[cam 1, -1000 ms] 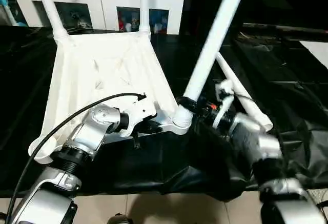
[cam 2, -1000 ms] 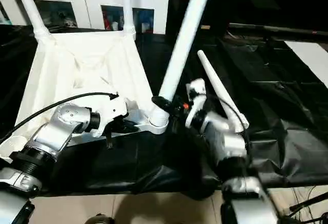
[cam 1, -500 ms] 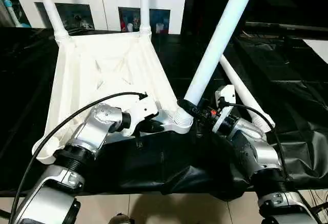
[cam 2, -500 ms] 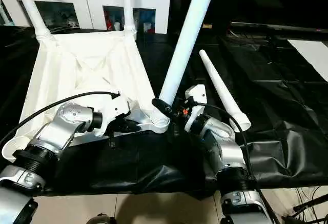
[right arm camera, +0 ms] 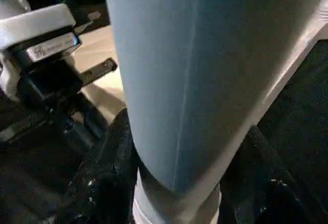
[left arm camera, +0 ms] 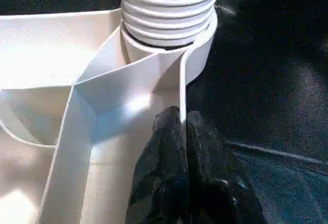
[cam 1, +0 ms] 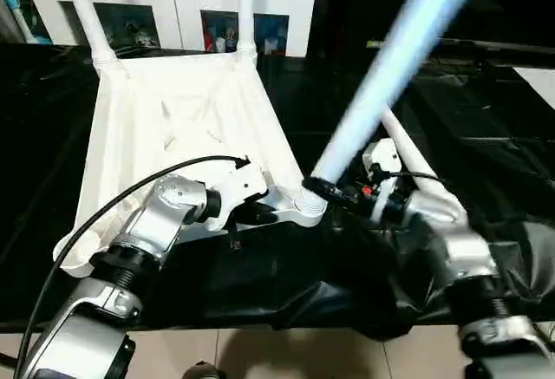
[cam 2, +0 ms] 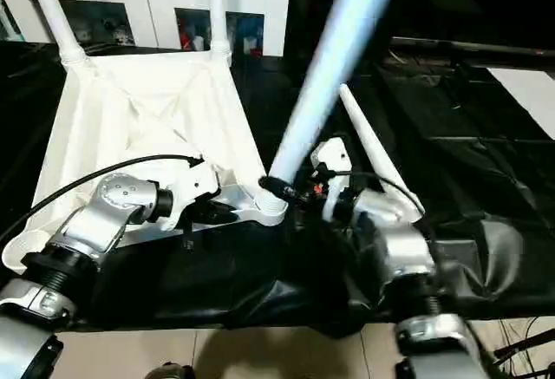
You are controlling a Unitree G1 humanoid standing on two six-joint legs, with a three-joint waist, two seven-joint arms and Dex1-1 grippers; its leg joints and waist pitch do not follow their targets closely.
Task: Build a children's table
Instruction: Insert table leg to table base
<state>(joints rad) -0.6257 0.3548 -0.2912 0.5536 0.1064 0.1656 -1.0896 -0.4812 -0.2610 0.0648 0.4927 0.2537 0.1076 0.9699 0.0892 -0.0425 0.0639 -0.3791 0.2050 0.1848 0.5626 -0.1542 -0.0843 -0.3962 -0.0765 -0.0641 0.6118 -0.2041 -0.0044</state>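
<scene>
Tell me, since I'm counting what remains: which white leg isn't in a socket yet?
The leg lying flat on the black cloth beyond the right arm; the other three stand in corner sockets of the tabletop.

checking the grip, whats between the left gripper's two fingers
The thin edge wall of the tabletop, pinched by the left gripper just below the corner socket, in the left wrist view.

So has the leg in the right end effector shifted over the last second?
Yes. The leg has tipped further right, away from the far upright leg, while its base stays at the near corner socket.
</scene>
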